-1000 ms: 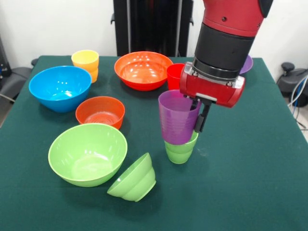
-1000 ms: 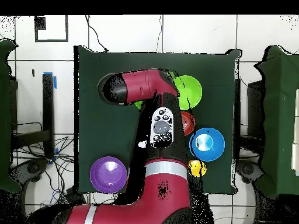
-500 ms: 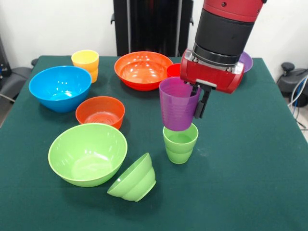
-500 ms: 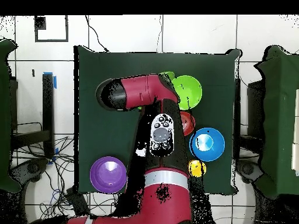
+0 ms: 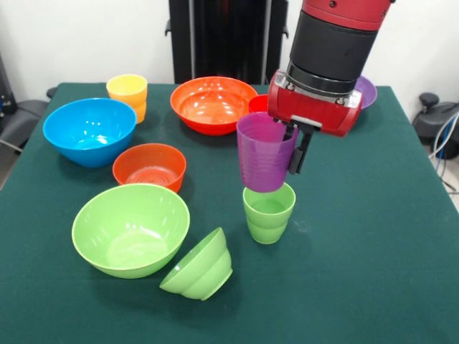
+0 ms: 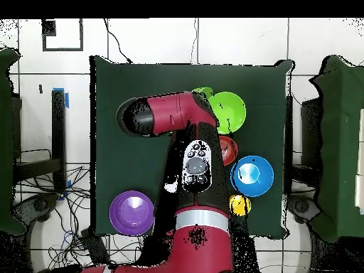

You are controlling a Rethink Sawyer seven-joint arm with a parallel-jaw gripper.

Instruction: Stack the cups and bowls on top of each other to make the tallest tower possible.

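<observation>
**Tower barely begun: purple cup held over the green cup**

The gripper (image 5: 288, 149) is clenched on the rim of the purple cup (image 5: 264, 154), one dark finger (image 5: 299, 152) visible down the cup's outer wall. The cup hangs upright, its base above the mouth of the light-green cup (image 5: 269, 212).

Taking the light-green cup as landmark:
- The small light-green bowl (image 5: 199, 266) lies tipped on its side, near the landmark on its viewer-left and toward the camera, touching or just beside the large light-green bowl (image 5: 130, 229).
- The small orange-red bowl (image 5: 149, 167) sits farther to the viewer-left.
- The blue bowl (image 5: 90, 130) and yellow cup (image 5: 128, 95) stand well apart, toward the far viewer-left corner of the table (image 5: 373, 272).
- The large orange bowl (image 5: 214, 104) lies beyond the landmark.
- The red cup (image 5: 259, 104) shows only as a sliver behind the purple cup.
- The large purple bowl (image 5: 366, 92) peeks out behind the arm (image 5: 330, 50).

In the overhead view the arm covers both cups.

Progress, as a judgement: at most one joint of the tower is being made. If the purple cup is released into the green one, two pieces stand together; the two other cups and all six bowls remain unstacked, so most of the work is left.
</observation>
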